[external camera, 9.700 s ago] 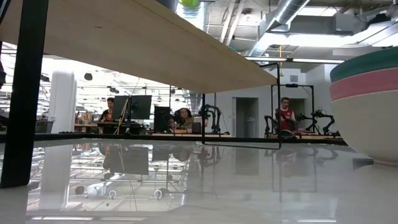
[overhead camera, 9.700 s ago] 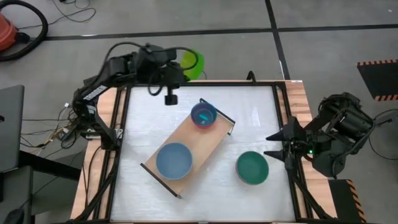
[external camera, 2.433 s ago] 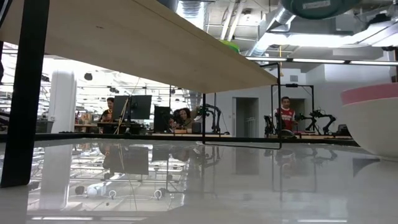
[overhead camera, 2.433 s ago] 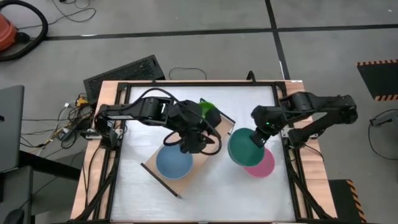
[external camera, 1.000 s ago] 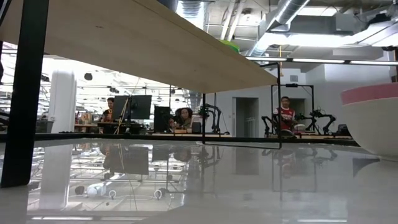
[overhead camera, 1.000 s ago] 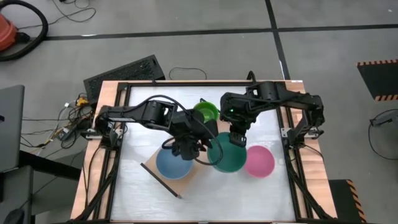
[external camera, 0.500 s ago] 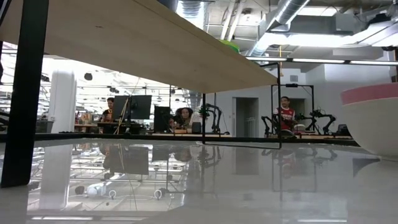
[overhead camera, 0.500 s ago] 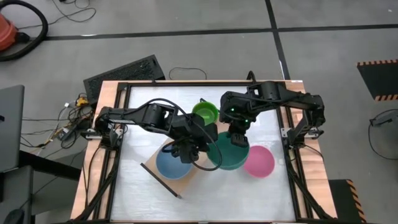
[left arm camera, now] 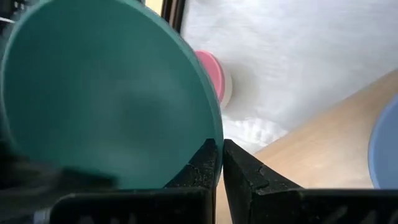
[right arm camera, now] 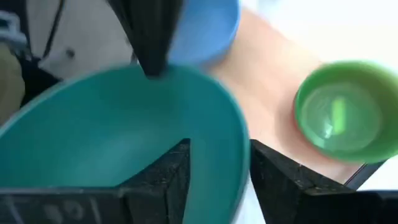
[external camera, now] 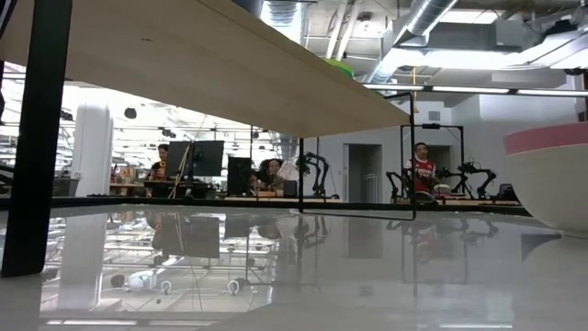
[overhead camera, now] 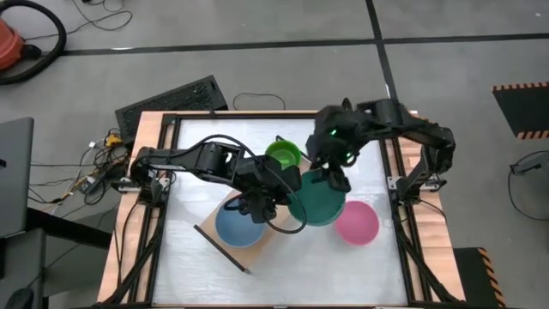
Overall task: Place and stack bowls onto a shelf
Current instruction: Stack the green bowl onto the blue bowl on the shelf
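My left gripper (overhead camera: 276,203) is shut on a teal bowl (overhead camera: 317,202), held above the table beside the shelf's right end. My right gripper (overhead camera: 333,176) is open at the bowl's far side, one finger inside the rim (right arm camera: 239,158) and one outside. I cannot tell whether it touches the bowl. A blue bowl (overhead camera: 240,225) and a lime green bowl (overhead camera: 283,156) sit on the light-wood shelf (left arm camera: 323,137). A pink bowl (overhead camera: 358,223) rests inside a cream white one (external camera: 551,198) on the table at the right. My left gripper pinches the teal bowl's rim (left arm camera: 211,134) on the side toward the table's left, one finger inside the bowl and one outside. It comes slanting down from the left, over the shelf. The bowl is tilted and lifted clear of the table.
The shelf board (external camera: 230,74) stands raised on thin black frames (external camera: 37,138), slanting across the middle of the table. A black frame (overhead camera: 395,189) borders the table top. People sit at desks in the room beyond the table.
My right gripper has drawn back from over the teal bowl toward the table's far edge. The teal bowl stays at my left gripper and has shifted a little toward the far edge.
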### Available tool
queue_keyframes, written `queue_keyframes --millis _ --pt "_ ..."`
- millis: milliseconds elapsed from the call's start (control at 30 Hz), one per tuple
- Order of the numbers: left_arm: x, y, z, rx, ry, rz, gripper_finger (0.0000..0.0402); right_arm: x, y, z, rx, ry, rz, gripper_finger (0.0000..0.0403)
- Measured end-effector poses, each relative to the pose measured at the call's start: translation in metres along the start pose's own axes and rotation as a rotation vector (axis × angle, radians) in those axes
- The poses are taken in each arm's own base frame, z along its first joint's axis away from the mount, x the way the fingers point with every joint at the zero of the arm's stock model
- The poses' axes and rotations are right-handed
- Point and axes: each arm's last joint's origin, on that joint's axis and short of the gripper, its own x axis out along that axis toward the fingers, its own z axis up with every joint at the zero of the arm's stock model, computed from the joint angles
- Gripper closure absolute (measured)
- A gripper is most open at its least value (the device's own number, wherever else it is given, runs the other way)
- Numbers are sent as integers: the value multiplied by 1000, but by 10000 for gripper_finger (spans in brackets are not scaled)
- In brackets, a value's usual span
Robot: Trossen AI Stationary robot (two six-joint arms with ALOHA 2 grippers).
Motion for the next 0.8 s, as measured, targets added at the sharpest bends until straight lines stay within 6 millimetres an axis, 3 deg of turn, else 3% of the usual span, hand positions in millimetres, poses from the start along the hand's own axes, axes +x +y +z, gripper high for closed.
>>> queue_keyframes --millis 267,433,600,800 --pt "0 -1 -4 -46 97 18 401 -64 5 4 -52 -273 -21 202" --pt "-6 -9 -7 -138 229 -21 401 -96 16 -11 -44 -376 -23 204" --pt "-43 -21 3 -289 273 -11 401 -122 24 -28 -25 -429 -40 205" --pt "-88 -43 27 -508 266 63 401 -138 29 -40 -35 -473 -81 205"
